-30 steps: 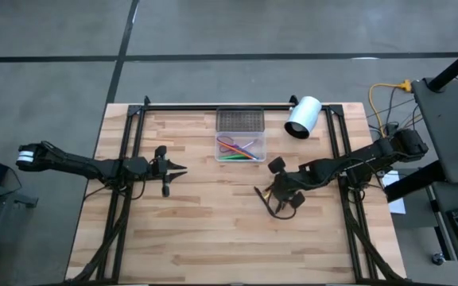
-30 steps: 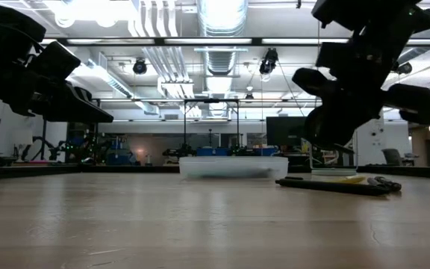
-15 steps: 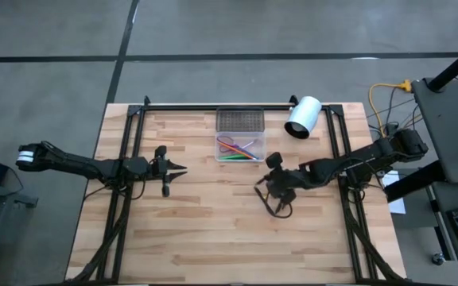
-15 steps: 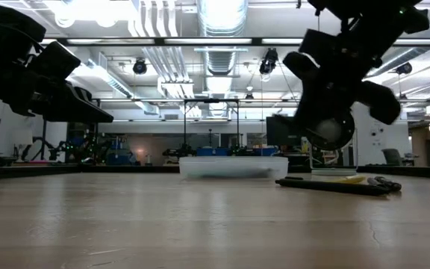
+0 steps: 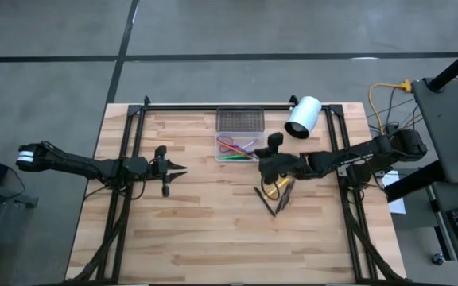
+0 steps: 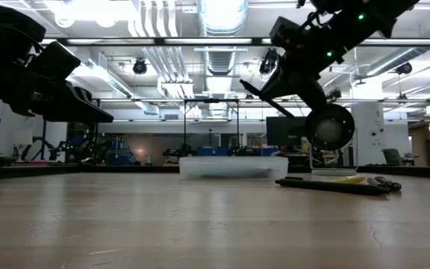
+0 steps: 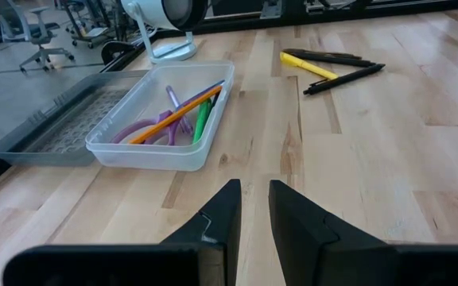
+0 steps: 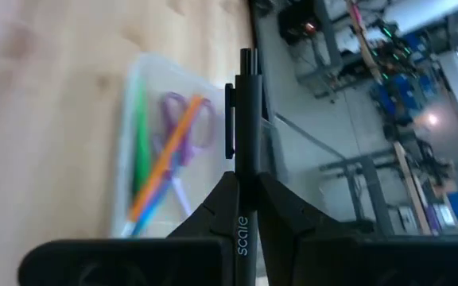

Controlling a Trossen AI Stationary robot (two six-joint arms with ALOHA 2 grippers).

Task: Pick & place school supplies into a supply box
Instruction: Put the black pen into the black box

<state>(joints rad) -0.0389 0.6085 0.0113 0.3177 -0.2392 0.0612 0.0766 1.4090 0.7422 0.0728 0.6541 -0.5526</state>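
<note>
The clear supply box (image 5: pixel 241 147) rests flat on the table near its far edge, with its grey mesh part (image 5: pixel 240 120) beyond it. Inside lie a green pen, purple-handled scissors and an orange stick (image 8: pixel 161 163). My right gripper (image 8: pixel 247 187) hovers just right of the box (image 6: pixel 234 166), shut on a black pen (image 6: pixel 263 99). A yellow pencil and dark pens (image 5: pixel 275 195) lie on the wood nearer the table's near edge. My left gripper (image 7: pixel 249 214) waits to the left of the box, its fingers a narrow gap apart, touching nothing. My right gripper pinches the black pen between its two fingers. The pen lies along the fingers, and its clip end (image 8: pixel 245 119) sticks out past the fingertips. It is lifted clear of the table and, in the low view, slants upward toward the box.
A white lamp stands on its base right of the mesh part. Black frame rails (image 5: pixel 213 106) run along the table's far edge and down both sides. Bare wood lies between the two grippers and along the near half of the table.
My right gripper has risen from the pile of pens with the black pen in its fingers. It has moved toward the table's far edge and left toward the box, turning until the pen points at the box. The other pens and the pencil have stayed put.
</note>
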